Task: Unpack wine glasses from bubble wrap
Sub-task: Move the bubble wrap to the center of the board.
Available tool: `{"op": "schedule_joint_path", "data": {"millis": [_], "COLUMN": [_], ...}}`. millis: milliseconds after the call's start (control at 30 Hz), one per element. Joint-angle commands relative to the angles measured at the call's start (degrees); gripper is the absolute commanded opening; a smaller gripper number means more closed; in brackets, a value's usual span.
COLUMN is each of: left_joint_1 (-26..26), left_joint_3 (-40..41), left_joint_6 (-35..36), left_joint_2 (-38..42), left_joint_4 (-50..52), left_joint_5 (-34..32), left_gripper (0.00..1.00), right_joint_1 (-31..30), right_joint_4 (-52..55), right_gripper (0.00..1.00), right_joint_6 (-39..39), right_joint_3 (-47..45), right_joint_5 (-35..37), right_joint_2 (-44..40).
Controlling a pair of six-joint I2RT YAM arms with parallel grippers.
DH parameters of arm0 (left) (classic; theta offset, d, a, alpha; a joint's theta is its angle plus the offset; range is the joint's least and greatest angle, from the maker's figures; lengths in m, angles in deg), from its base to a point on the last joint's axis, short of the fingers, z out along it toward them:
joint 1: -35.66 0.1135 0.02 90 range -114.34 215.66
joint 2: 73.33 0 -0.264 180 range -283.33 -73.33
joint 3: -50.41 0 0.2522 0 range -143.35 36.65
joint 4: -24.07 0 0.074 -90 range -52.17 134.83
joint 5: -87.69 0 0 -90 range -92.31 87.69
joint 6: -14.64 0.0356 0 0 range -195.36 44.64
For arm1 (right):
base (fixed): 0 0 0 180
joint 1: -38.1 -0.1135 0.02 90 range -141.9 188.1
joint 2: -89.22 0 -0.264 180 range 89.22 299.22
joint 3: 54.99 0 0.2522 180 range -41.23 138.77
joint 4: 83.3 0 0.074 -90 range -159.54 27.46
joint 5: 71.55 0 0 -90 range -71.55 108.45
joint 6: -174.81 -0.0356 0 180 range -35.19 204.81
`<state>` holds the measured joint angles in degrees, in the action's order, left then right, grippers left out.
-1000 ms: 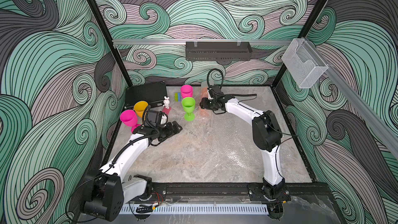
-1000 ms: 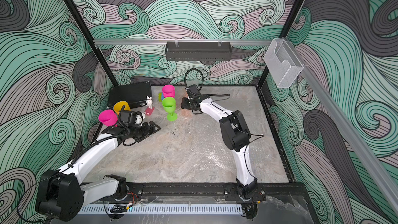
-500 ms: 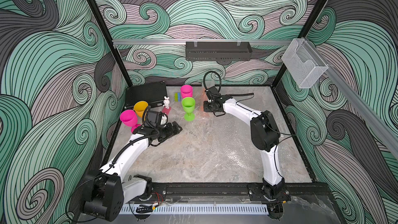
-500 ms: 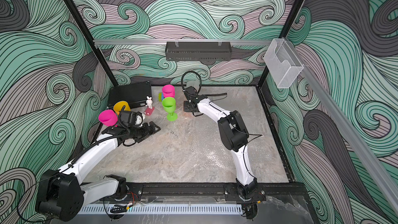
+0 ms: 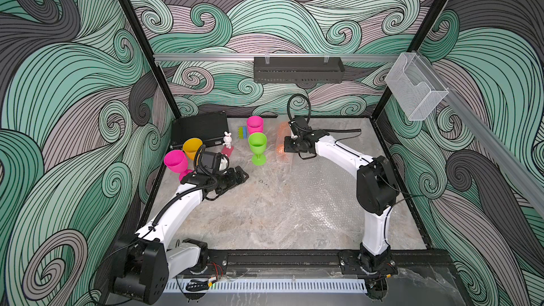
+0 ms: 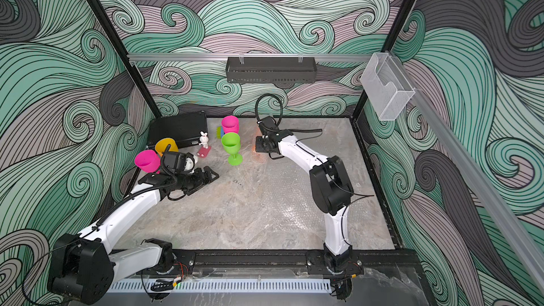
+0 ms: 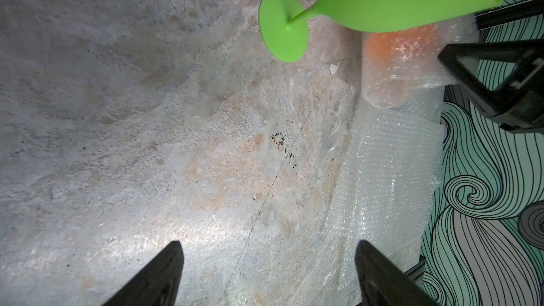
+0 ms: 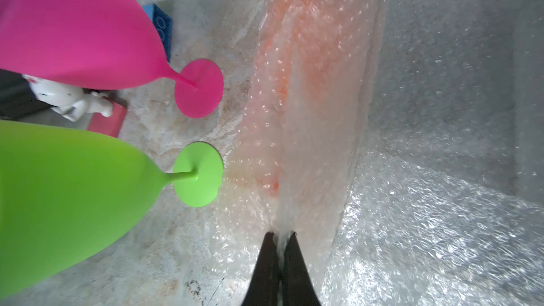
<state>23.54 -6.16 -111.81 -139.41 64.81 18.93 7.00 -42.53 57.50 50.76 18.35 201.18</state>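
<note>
Bubble-wrap tube [image 8: 309,98], lying on its side toward the back of the table [image 5: 265,219], with the orange goblet [image 7: 394,48] showing as a tinted blur through the film. The right gripper [image 8: 281,235] was clenched on a thin fold at the tube's near end, and only film, not the goblet, appeared between its jaws. The left gripper [image 7: 268,244] hung spread and empty over bare table, well apart from the tube. Since nothing pinned the roll, a pull on so slight a pinch would probably have dragged the whole tube along rather than unrolled it, or let the slick film slip or tear free. The lime green goblet [image 8: 197,173] stood with its foot just beside the tube's edge, though whether the two touched could not be told. A pink goblet [image 8: 198,88] stood close behind it. A sideways sweep of the roll was therefore likely to tip one or both. A flattened bubble-wrap sheet [image 8: 441,201] lay under and beside the tube, and could have snagged or slid with it. If the wrap opened suddenly, the goblet might have rolled into its neighbours.
</note>
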Motion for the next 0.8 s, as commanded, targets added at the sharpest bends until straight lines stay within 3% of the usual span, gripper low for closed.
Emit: {"op": "schedule_joint_path", "data": {"millis": [0,267,500,767], "left_joint_1": [0.3,0.3,0.2,-0.5], "left_joint_3": [0.0,0.0,2.3,5.0], "left_joint_6": [0.6,0.1,-2.2,-4.5], "left_joint_2": [1.5,2.3,3.0,3.9], "left_joint_4": [1.3,1.3,-1.7,-6.1], "left_joint_5": [-0.6,-0.2,4.2,9.5], "left_gripper": [0.90,0.90,0.90,0.89], "right_joint_1": [1.7,1.7,-1.6,-4.9], "right_joint_4": [-1.9,-5.1,-9.0,-9.2], "right_gripper": [0.04,0.04,0.05,0.05], "right_joint_6": [-3.3,-4.8,-3.2,-2.9], "right_joint_3": [-1.9,-10.7,-21.8,-35.1], "right_joint_5": [-6.8,-15.7,-22.4,-24.4], "right_joint_2": [-3.2,-9.8,-16.6,-25.5]}}
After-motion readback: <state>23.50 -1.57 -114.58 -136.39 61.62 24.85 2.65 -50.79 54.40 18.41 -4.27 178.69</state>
